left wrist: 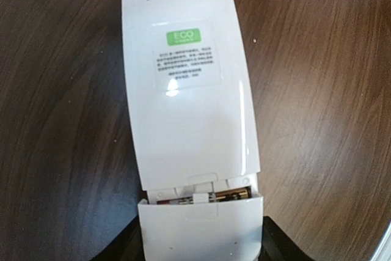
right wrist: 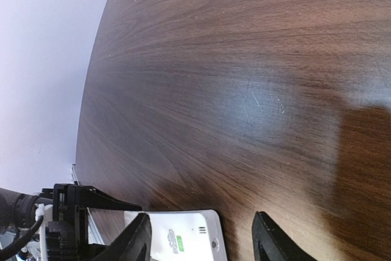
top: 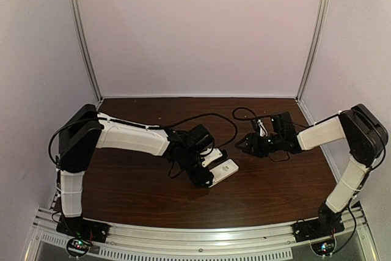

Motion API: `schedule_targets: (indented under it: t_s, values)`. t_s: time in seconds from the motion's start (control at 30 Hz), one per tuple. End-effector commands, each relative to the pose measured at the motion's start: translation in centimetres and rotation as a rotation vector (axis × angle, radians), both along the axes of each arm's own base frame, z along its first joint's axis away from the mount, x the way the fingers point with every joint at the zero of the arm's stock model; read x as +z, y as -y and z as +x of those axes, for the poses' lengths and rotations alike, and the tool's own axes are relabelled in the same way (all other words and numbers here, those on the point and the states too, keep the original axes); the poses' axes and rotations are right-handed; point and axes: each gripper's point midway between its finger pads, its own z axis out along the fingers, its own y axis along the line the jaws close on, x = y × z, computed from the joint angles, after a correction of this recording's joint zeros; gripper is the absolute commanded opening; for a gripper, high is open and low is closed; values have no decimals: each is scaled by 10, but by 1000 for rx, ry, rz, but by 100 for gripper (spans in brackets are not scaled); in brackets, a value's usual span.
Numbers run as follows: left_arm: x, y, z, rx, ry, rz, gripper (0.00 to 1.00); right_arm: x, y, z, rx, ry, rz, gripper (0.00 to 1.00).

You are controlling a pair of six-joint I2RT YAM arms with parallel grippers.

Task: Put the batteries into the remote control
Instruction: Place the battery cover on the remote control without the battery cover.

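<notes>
The remote control [left wrist: 189, 120] lies back up on the dark wood table, a green ECO sticker on its plain white back. It also shows in the top view [top: 225, 169] and at the bottom of the right wrist view [right wrist: 183, 239]. A flat white squarish cover [left wrist: 201, 227] sits partly slid over its near end. The batteries [left wrist: 235, 195] show in the narrow gap, lying in the compartment. My left gripper [left wrist: 201, 255] [top: 204, 178] straddles the remote's near end, dark fingers [left wrist: 287, 242] on both sides. My right gripper [top: 244, 145] [right wrist: 201, 242] is open and empty, just right of the remote's far end.
Black cables [top: 244, 114] loop over the table behind both grippers. The table's back edge meets the pale wall [top: 201, 97]. An aluminium rail [top: 195, 236] runs along the near edge.
</notes>
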Motion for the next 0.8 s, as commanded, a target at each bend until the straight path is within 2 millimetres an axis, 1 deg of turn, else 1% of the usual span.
schedule_targets:
  t_s: [0.0, 0.2, 0.4, 0.63, 0.77]
  values:
    - [-8, -3, 2, 21, -38, 19, 59, -6, -8, -3, 19, -8, 15, 57]
    - [-13, -3, 1, 13, -60, 30, 59, -14, -15, -9, 36, -29, 20, 54]
    - [-20, -6, 0, 15, -74, 66, 63, -13, -15, -12, 33, -28, 39, 52]
    - [-21, -7, -2, 23, -95, 71, 67, -18, -15, -15, 42, -37, 31, 52]
    - [-18, -5, 0, 29, -89, 65, 70, -18, -16, -15, 45, -36, 33, 52]
